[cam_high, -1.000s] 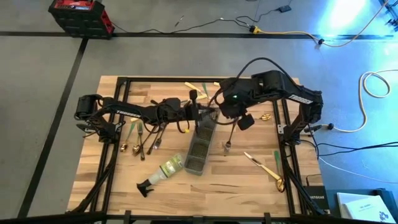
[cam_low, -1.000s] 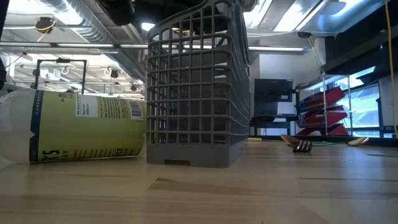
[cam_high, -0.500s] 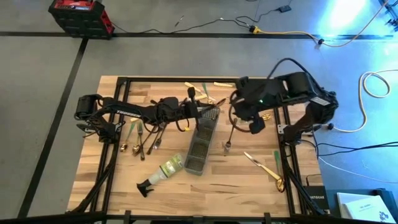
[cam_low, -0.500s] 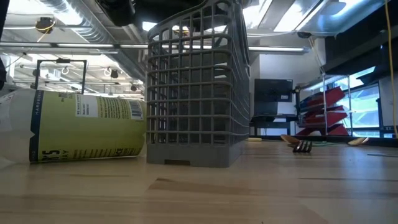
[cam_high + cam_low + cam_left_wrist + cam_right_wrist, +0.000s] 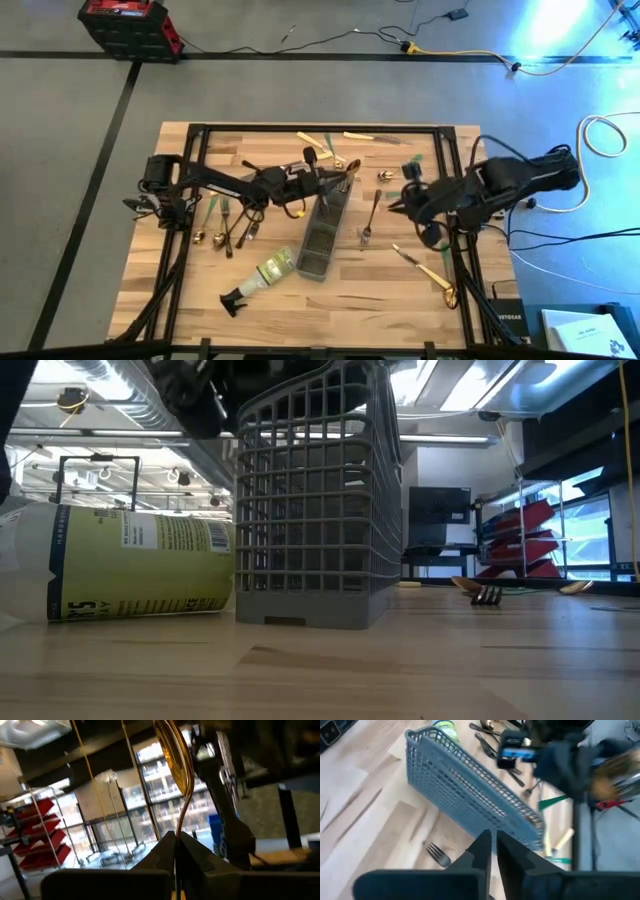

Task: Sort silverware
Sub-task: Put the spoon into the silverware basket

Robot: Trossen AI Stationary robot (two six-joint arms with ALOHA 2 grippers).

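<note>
The left gripper (image 5: pixel 176 845), clamped on a gold spoon (image 5: pixel 176 755) above the grey caddy's (image 5: pixel 323 232) far end, should lower it handle-first into one compartment, while the empty, closed right gripper (image 5: pixel 492 845) swings down beside loose forks (image 5: pixel 368 215).

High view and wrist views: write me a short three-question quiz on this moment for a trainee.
1. True or false: the left tool is shut on a gold spoon.
2. The spray bottle is: A) standing upright; B) lying on its side on the table; C) on the floor.
3. What does the right tool hold?

Key: 1 true. 2 B. 3 Nothing; it is shut and empty.
</note>
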